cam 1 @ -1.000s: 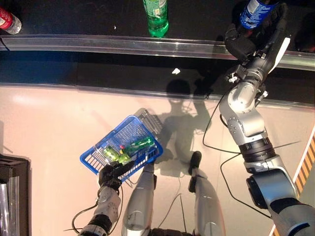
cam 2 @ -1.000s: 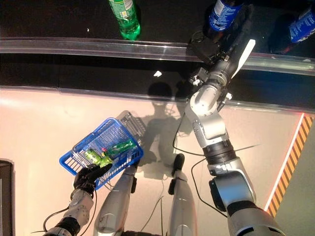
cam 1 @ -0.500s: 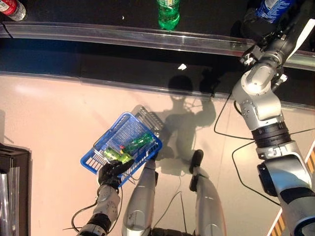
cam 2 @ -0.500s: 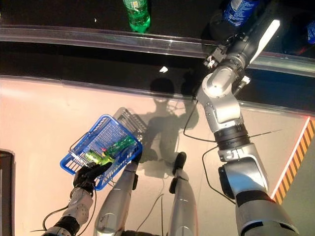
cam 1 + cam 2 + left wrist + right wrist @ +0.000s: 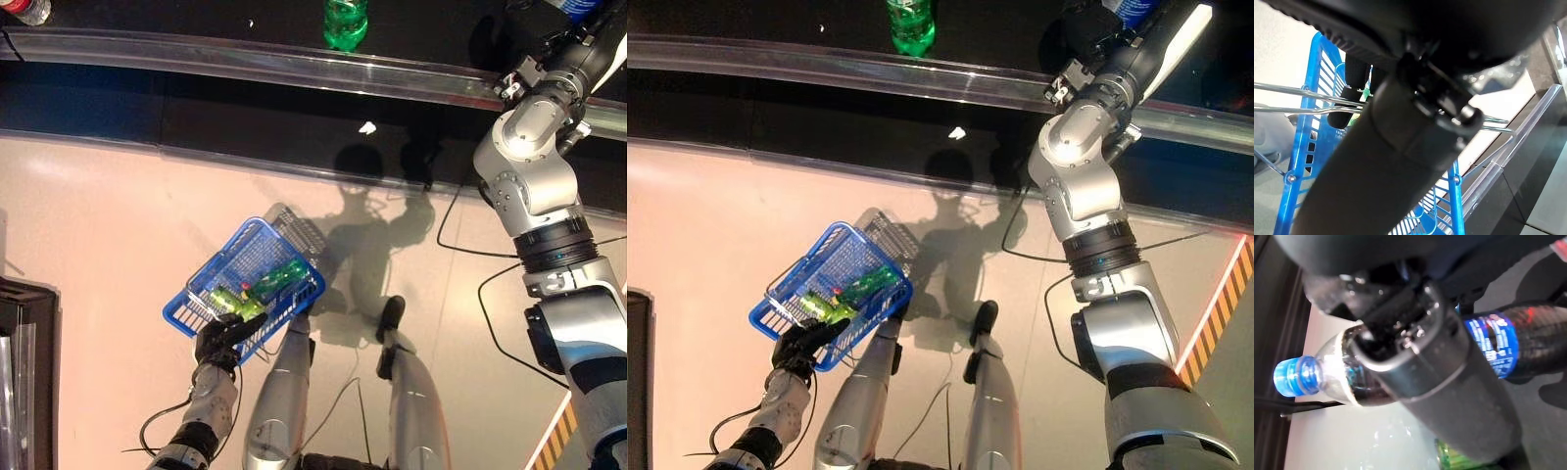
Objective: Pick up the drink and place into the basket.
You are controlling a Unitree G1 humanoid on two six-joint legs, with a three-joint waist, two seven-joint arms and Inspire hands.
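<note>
My right hand [image 5: 1095, 27] is up on the dark shelf at the top right. In the right wrist view its thumb [image 5: 1449, 382] lies across a dark drink bottle [image 5: 1491, 342] with a blue label and a blue cap [image 5: 1290, 377], and the hand is open. That drink bottle [image 5: 1136, 10] shows at the top edge of the eye views. My left hand [image 5: 220, 341] is shut on the wire handle [image 5: 1283, 88] of a blue basket [image 5: 221, 257], held low over the floor. Green bottles [image 5: 279, 276] lie inside it.
A green bottle [image 5: 345, 20] stands on the shelf left of my right arm, and a red-labelled bottle [image 5: 20, 8] is at the far left. A shiny rail [image 5: 245, 61] runs along the shelf's front edge. A black unit [image 5: 20, 372] stands at the lower left.
The shelf has shifted in the picture, so the camera moved. My right arm has stretched farther toward the shelf with the hand still on the blue-labelled bottle. The basket stays in my left hand.
</note>
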